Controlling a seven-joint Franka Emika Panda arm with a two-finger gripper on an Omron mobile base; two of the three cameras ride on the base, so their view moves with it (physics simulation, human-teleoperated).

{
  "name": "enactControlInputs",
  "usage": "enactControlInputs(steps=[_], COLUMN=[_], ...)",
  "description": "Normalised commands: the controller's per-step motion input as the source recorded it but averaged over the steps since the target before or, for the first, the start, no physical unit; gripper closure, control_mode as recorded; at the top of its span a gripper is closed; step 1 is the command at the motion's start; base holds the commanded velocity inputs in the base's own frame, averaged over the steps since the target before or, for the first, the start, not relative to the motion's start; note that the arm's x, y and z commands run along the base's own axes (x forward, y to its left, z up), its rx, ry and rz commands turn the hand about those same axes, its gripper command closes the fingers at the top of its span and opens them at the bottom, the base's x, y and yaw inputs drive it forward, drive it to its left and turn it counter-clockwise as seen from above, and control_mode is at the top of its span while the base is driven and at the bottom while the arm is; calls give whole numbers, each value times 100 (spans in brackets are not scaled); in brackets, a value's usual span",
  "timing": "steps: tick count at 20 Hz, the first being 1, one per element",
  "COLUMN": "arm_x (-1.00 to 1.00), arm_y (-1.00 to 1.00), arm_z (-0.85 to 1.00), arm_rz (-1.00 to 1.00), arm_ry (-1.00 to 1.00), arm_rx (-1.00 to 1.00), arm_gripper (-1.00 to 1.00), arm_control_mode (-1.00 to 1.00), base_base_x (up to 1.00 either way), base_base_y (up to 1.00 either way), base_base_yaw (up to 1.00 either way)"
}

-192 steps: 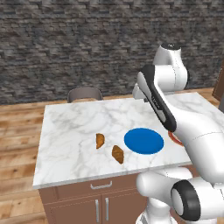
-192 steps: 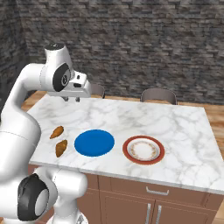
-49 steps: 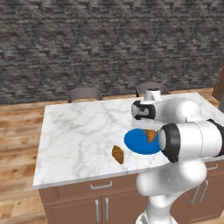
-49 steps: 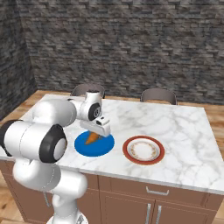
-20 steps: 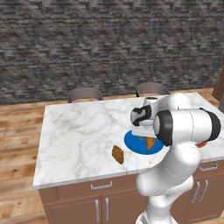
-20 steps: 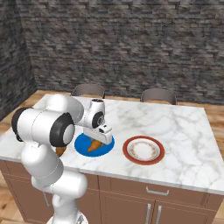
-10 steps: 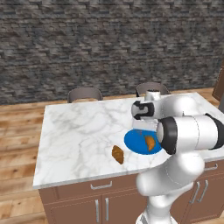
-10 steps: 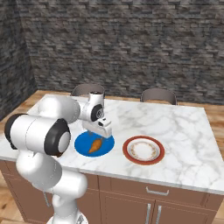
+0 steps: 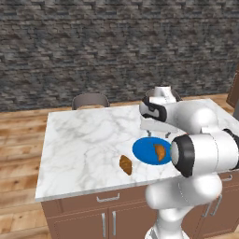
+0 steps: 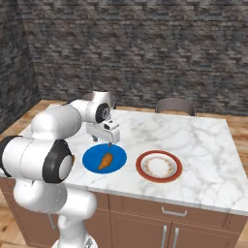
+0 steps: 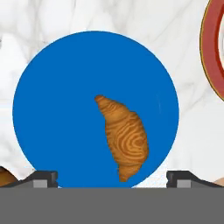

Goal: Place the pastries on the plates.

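One pastry (image 11: 124,138) lies flat on the blue plate (image 11: 52,109), a bit off centre twd the side nearest the white plate w/ red-brown rim (image 10: 159,166). Second pastry (image 9: 125,164) sits on the marble counter (image 9: 84,140), just beside the blue plate on the side away from the white one. White plate has nothing on it.

Gripper (image 10: 102,141) hangs above the blue plate w/ jaws spread wide & nothing between them; in the hand view the two tips sit far apart at the bottom, the plated pastry between & below them, not touched.

Judgement: half done, step in hand = clear off the plate & go for pastry no. 2. To do it well:
- Lift straight up before moving sideways, so the fingers don't clip the plated pastry or drag the plate.
- Travel across the blue plate to the counter pastry, keep jaws wide.
- Turn the wrist so the fingers close across the pastry's narrow width, not along its length; tapered ends give poor hold.
- Aim at the thick middle, come down till the tips are nearly on the marble, since it's low & flat.
- Squeeze gently, lift clear, carry over to the blue plate and set it beside the first pastry.

Risk: pastry near the counter's front edge, a nudge cd push it off.
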Motion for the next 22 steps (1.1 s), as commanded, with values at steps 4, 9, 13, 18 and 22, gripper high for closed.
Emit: enactControlInputs(steps=[4, 9, 13, 18, 22], arm_x=[-70, -56, -24, 0, 0], arm_y=[63, 63, 54, 40, 46], arm_z=[37, 13, -3, -2, -8], arm_rz=[0, 2, 4, 5, 5], arm_ry=[2, 4, 6, 0, 0], arm_rx=[-1, 0, 0, -2, -1], arm_gripper=[-100, -100, -100, -100, -100], arm_control_mode=[-100, -100, -100, -100, -100], base_base_x=[0, 0, 0, 0, 0], base_base_y=[0, 0, 0, 0, 0], base_base_yaw=[0, 0, 0, 0, 0])
